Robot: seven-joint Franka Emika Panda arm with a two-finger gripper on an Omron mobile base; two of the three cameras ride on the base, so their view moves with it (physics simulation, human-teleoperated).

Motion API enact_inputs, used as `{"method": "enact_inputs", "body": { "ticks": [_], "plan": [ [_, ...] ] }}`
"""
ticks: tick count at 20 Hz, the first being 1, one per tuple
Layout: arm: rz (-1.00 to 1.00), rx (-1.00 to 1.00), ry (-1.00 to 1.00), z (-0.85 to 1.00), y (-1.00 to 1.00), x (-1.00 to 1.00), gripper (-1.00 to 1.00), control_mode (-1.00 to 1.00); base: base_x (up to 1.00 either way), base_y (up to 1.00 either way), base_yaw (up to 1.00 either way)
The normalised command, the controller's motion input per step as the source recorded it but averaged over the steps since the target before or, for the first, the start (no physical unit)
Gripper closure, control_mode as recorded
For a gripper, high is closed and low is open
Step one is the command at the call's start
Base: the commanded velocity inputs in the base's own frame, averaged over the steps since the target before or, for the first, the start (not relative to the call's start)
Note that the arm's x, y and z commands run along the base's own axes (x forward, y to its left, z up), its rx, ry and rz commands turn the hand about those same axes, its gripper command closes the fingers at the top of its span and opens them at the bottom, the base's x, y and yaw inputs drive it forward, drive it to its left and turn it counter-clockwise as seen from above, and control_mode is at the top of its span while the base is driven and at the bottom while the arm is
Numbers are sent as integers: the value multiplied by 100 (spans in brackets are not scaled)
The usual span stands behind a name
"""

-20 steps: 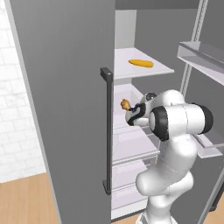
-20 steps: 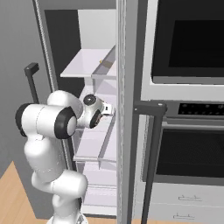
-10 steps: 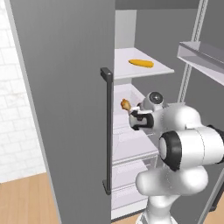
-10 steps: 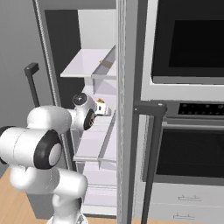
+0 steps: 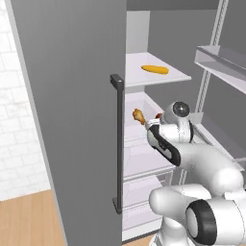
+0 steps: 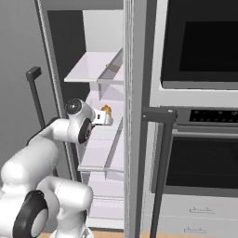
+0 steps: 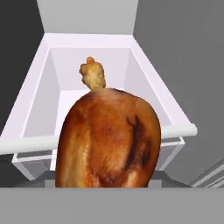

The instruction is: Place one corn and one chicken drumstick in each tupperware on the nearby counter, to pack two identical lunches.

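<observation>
Arm: rises from the lower right of the left base view, reaching into the open fridge (image 5: 144, 38) at mid-frame.
End effector (image 5: 153, 124): close up to the chicken drumstick (image 5: 138, 115); its fingertips are hidden behind the meat in the hand view.
Chicken drumstick: resting in the fridge interior, centre of the left base view; in the hand view it takes up the lower middle, bone end pointing up, above a white drawer bin (image 7: 183, 127).
Corn (image 5: 154, 69): lies flat on the upper white shelf (image 5: 168, 77), upper middle of the left base view, well apart from the drumstick.
Fridge door (image 5: 72, 96): grey, swung open at frame left, with a dark vertical handle (image 5: 117, 144).
Oven (image 6: 200, 42): dark-fronted, built in at the right of the right base view.
</observation>
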Motion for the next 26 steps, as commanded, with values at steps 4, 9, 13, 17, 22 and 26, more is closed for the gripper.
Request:
{"method": "enact_inputs", "body": {
  "ticks": [4, 9, 13, 17, 22, 26],
  "plan": [
    [0, 1, 0, 49, 3, -68, 100, -100, 0, 0, 0],
    [0, 5, 6, 39, 4, -72, 100, -100, 0, 0, 0],
    [0, 0, 4, 40, 34, -80, 100, -100, 0, 0, 0],
    [0, 1, 2, 50, 18, -86, 100, -100, 0, 0, 0],
    [0, 8, 2, 34, 10, -79, 100, -100, 0, 0, 0],
    [0, 1, 12, 28, 10, -72, 100, -100, 0, 0, 0]
  ]
}}
